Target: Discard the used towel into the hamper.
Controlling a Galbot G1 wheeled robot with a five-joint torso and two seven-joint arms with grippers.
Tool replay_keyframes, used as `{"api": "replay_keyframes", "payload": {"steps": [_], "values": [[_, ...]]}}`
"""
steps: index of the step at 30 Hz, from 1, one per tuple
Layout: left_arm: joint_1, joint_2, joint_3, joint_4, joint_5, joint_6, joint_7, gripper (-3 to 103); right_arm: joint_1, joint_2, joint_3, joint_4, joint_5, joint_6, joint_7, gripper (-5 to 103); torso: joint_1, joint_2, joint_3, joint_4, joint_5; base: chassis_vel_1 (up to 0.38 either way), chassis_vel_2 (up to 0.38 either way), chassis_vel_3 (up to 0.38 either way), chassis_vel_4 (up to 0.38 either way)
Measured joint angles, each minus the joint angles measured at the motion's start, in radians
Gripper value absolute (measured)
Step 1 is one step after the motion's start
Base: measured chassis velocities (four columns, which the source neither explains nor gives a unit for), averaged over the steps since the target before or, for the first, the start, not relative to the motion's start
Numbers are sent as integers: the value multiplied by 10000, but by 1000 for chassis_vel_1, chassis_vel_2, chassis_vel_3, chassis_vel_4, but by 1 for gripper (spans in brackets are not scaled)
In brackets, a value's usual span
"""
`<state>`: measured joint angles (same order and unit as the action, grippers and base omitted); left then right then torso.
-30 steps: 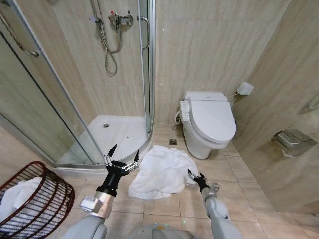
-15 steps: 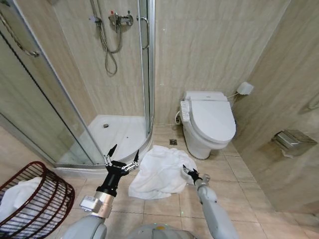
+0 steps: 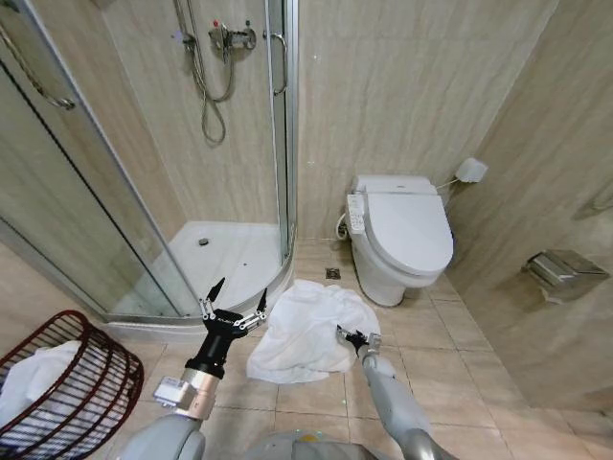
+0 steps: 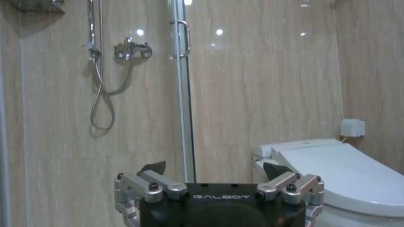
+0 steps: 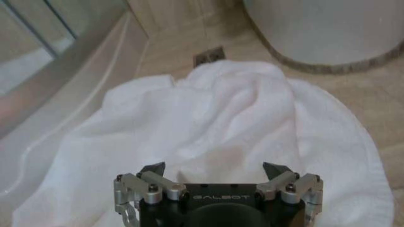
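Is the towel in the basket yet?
No. The towel lies crumpled on the floor by the toilet; the basket stands apart.

The hamper at the lower left of the head view was cut off by the left and bottom edges. The white towel ran past the bottom of the right wrist frame, partly hidden behind the right end effector.

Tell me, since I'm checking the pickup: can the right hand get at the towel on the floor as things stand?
Probably yes. The right hand is open and sits at the near edge of the white towel, with nothing between them. The left hand hangs open beside it.
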<state>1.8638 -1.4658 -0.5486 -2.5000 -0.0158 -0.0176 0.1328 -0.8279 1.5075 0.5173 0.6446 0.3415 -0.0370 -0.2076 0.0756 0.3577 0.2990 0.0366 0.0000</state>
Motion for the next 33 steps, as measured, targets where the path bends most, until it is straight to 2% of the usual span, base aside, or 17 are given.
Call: {"api": "replay_keyframes", "payload": {"steps": [4,5,8,11,12,16,17,20,22,26,27,28,30,31,32,33], "values": [[0,0,0,0,0,0,0,100,200,-117,-8,-296,65,-150,-19,100,0,0,0,1,0,0,0,0,0],[0,0,0,0,0,0,0,100,281,-186,-16,-463,58,-197,-64,103,0,1,0,0,-3,0,0,0,0],[0,0,0,0,0,1,0,100,400,-291,-25,-789,-8,-225,-236,100,0,1,0,0,2,0,0,0,0],[0,0,0,0,0,0,0,100,537,-421,0,-1231,-160,-112,-470,90,0,1,0,0,2,0,0,0,0],[0,0,0,0,0,0,0,100,537,-421,0,-1231,-160,-112,-470,90,0,1,0,0,2,0,0,0,0],[0,0,0,0,0,0,0,100,534,-555,15,-1374,-354,62,-615,74,0,1,0,0,1,0,0,0,0],[0,0,0,0,0,0,0,100,534,-555,15,-1374,-354,62,-615,74,0,1,0,0,1,0,0,0,0],[0,0,0,0,0,0,0,100,479,-673,23,-1408,-375,136,-718,61,0,1,0,0,1,0,0,0,0],[0,0,0,0,0,0,0,100,465,-703,23,-1408,-376,151,-743,61,0,2,0,0,1,0,0,0,0],[0,0,0,0,0,0,0,100,412,-797,30,-1394,-357,215,-860,46,0,1,0,-1,-1,0,0,0,0],[0,0,0,0,0,0,0,100,412,-797,30,-1394,-357,215,-860,46,0,1,0,-1,-1,0,0,0,0],[0,0,0,0,0,0,0,100,400,-797,30,-1373,-352,221,-883,41,0,2,0,0,0,0,0,0,0],[0,0,0,0,0,0,0,100,387,-796,30,-1353,-349,227,-897,41,0,2,0,0,0,0,0,0,0],[0,0,0,0,0,0,0,100,365,-788,30,-1312,-348,238,-917,36,0,2,0,0,0,0,0,0,0],[0,0,0,0,0,0,0,100,322,-763,25,-1238,-351,257,-926,25,0,2,1,0,0,0,0,0,0],[0,0,0,0,0,0,0,100,269,-748,13,-1166,-375,293,-933,25,0,2,0,1,1,0,0,0,0]]}}
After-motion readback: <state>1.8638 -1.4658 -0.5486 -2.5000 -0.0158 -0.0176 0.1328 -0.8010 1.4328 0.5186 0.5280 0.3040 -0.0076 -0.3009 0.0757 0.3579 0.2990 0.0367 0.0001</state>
